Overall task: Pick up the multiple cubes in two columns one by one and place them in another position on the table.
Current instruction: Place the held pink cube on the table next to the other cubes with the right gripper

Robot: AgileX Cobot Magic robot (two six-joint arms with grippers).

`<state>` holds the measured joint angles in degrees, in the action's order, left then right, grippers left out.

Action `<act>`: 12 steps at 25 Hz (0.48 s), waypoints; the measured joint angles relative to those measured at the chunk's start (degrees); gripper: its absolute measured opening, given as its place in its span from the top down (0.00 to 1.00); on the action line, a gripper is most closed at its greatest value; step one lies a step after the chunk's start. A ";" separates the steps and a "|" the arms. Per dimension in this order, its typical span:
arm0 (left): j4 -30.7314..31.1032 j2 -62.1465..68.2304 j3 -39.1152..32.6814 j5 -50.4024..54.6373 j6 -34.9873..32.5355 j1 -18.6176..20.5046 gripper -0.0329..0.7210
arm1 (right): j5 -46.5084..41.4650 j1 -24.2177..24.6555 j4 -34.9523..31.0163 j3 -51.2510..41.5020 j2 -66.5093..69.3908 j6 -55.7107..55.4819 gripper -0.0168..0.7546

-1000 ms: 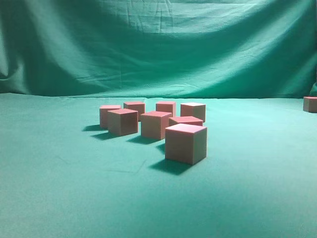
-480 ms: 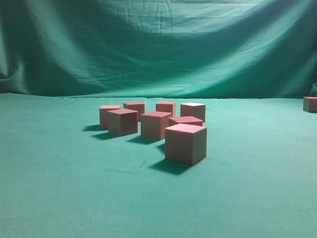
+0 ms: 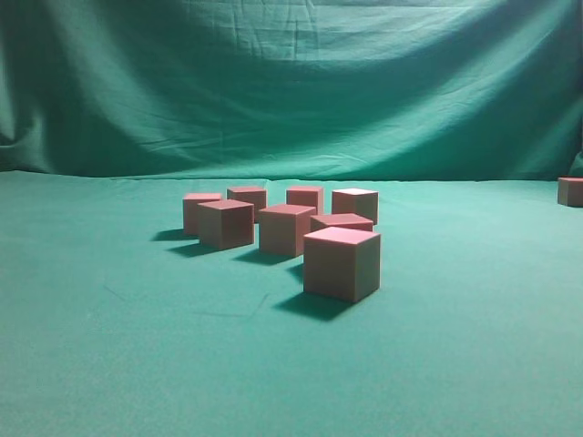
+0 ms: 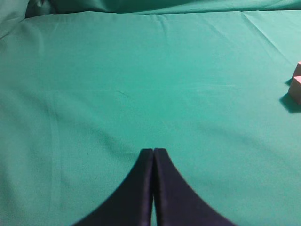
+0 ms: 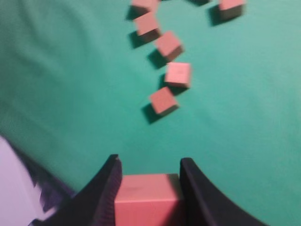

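Several reddish-pink cubes stand in a loose cluster on the teal table point(image 3: 109, 346); the nearest cube point(image 3: 342, 264) is at the front right of the cluster. One more cube point(image 3: 571, 191) sits at the far right edge. No gripper shows in the exterior view. My right gripper point(image 5: 149, 162) is shut on a cube point(image 5: 148, 197) and holds it above the cloth; the cluster point(image 5: 163, 101) lies ahead of it and that view is blurred. My left gripper point(image 4: 153, 150) is shut and empty over bare cloth, with cube corners point(image 4: 296, 87) at that view's right edge.
A draped green backdrop point(image 3: 291, 82) hangs behind the table. In the right wrist view a pale area beyond the cloth's edge point(image 5: 16, 188) shows at the lower left.
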<state>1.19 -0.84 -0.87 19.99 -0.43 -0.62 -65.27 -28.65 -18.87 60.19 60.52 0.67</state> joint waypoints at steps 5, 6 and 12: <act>0.00 0.00 0.00 0.00 0.00 0.00 0.96 | 2.75 -12.48 0.12 -0.05 8.67 0.00 0.63; 0.00 0.00 0.00 0.00 0.00 0.00 0.96 | 3.00 -14.48 1.13 -0.05 11.29 0.00 0.63; 0.00 0.00 0.00 0.00 0.00 0.00 0.96 | 2.30 -25.57 13.38 5.06 25.99 0.00 0.63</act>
<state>1.19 -0.84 -0.87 19.99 -0.43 -0.62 -62.97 -54.22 -5.49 65.25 86.52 0.67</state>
